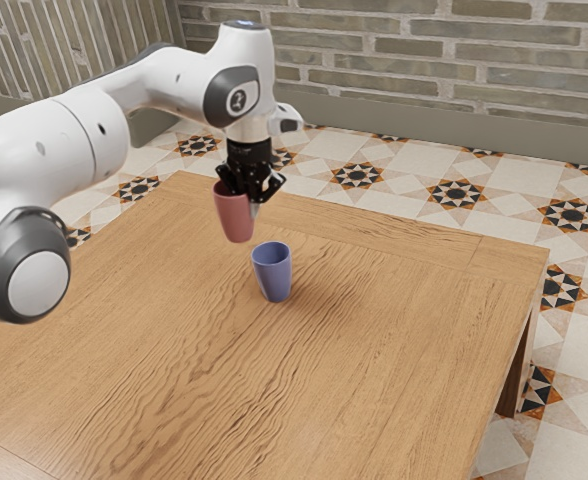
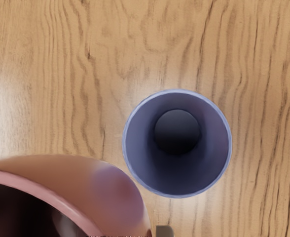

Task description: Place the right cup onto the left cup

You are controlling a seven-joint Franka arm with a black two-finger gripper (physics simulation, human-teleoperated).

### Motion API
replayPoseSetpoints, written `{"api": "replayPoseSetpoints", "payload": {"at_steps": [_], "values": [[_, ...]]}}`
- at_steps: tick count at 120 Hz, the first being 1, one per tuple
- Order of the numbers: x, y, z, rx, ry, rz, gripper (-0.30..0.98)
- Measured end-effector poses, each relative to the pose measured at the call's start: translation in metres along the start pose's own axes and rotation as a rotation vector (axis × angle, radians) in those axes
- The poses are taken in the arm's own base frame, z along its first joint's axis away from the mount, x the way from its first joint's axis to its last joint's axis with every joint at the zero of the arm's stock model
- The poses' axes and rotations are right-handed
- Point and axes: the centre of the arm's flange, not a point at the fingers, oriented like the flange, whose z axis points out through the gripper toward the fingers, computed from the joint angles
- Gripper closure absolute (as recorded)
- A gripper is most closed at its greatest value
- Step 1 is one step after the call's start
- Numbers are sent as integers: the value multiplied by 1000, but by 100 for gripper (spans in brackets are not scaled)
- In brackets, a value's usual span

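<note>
Black gripper point(image 1: 250, 200), jaws clenched on the wall of the pink cup point(image 1: 235, 217) near its rim, holds it aloft w/ a slight lean, mouth up, over a wooden table point(image 1: 394, 370). The rim hold makes sense, IMO: most of the cup's body & its base hang free below the hand, so the base can lead into the blue cup point(image 1: 272, 272), upright on the wood w/ its mouth point(image 2: 177, 143) open to take it. Pink's presumably the task's right cup, blue the left; nesting isn't done. Next move, by the look of it: a short shift to bring pink's base over blue's mouth, straighten the lean, then straight down. Main risk is pink's base or outer wall clipping blue's rim & tipping it, as the two sit close, pink higher & off to one side. As for room, wood grain runs on all sides of blue; the table's far edge point(image 1: 404, 220) lies behind the pair, the corner at the ext. view's right well apart, & the brick wall point(image 1: 424, 60) stands farther back, beyond the tiled floor point(image 1: 504, 215).
</note>
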Motion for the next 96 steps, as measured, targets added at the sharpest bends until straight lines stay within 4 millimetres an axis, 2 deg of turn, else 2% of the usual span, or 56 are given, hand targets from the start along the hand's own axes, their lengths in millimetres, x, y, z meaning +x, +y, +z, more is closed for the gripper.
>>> {"api": "replayPoseSetpoints", "payload": {"at_steps": [13,33,64,96], "values": [[4,-6,-2,-1,0,-1,78],[4,0,-4,3,-4,15,78],[20,17,22,-16,-18,43,78],[20,38,30,-32,-19,77,78]]}}
